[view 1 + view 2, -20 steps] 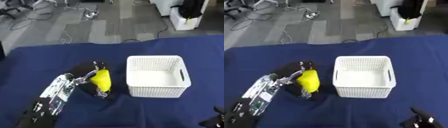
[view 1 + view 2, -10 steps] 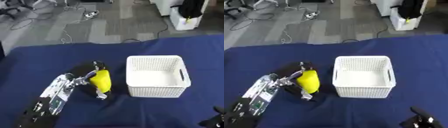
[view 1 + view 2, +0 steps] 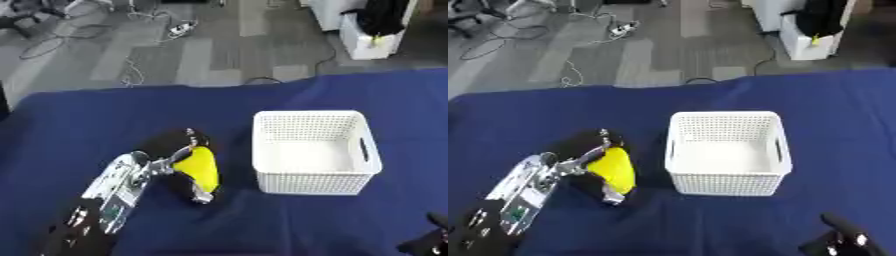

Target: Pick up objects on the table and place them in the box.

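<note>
Silver-cased left forearm (image 3: 118, 184), black left hand (image 3: 179, 160), black right hand (image 3: 840, 242)

one yellow object (image 3: 199, 167), one basket (image 3: 311, 186), seemingly empty.

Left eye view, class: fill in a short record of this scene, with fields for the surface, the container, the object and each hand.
surface: table under a dark blue cloth
container: white perforated box, empty, upright
object: yellow object, left of the box, outside it
left hand: fingers curled round the yellow object
right hand: low at the right corner, only partly shown
</note>
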Tool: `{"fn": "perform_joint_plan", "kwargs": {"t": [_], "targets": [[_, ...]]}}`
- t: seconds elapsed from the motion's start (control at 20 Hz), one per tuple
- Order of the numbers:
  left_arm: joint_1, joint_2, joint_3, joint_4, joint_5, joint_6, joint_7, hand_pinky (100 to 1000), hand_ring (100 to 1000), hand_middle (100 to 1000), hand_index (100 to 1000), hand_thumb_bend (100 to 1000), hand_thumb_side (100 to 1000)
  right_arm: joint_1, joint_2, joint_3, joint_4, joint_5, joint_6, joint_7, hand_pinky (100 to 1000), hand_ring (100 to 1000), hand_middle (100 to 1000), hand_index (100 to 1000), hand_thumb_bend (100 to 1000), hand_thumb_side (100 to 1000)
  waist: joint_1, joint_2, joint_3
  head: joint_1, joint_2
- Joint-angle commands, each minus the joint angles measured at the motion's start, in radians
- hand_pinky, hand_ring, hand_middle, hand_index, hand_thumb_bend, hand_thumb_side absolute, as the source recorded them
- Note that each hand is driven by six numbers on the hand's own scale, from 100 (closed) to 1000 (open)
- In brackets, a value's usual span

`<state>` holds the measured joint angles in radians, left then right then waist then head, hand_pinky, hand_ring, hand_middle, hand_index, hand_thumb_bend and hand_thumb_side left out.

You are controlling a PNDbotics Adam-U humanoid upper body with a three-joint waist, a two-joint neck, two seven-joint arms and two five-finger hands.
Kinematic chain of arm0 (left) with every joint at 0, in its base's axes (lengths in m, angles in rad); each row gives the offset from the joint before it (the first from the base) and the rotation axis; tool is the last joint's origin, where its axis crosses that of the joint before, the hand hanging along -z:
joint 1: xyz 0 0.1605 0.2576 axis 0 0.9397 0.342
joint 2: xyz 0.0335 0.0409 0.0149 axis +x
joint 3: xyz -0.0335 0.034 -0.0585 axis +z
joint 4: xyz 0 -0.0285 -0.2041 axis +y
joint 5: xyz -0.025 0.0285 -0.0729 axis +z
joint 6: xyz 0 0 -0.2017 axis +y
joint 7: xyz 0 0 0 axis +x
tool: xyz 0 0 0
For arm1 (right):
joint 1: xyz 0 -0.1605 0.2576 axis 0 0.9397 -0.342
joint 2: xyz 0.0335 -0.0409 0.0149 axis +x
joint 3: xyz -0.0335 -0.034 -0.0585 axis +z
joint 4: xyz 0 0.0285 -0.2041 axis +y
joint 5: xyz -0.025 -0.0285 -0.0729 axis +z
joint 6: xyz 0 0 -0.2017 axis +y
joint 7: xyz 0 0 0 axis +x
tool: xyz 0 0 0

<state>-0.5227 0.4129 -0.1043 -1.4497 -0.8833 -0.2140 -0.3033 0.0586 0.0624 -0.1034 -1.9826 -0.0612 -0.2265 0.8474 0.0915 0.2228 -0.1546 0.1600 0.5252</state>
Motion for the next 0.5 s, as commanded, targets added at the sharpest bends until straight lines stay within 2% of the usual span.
{"fn": "perform_joint_plan", "kwargs": {"t": [0.05, 0.5], "targets": [[-0.012, 0.013, 0.002, -0.009, 0.003, 0.003, 0.004, 100, 373, 497, 749, 770, 579, -0.005, -0.004, -0.002, -0.017, -0.005, 0.0, 0.003, 727, 503, 607, 946, 811, 726, -0.002, -0.016, -0.001, 0.008, -0.011], [-0.012, 0.013, 0.001, -0.007, 0.002, 0.016, 0.0, 100, 216, 363, 711, 678, 478, -0.007, -0.006, -0.003, -0.017, -0.006, 0.003, 0.003, 728, 504, 607, 947, 811, 726, 0.0, -0.016, -0.001, 0.008, -0.013]]}}
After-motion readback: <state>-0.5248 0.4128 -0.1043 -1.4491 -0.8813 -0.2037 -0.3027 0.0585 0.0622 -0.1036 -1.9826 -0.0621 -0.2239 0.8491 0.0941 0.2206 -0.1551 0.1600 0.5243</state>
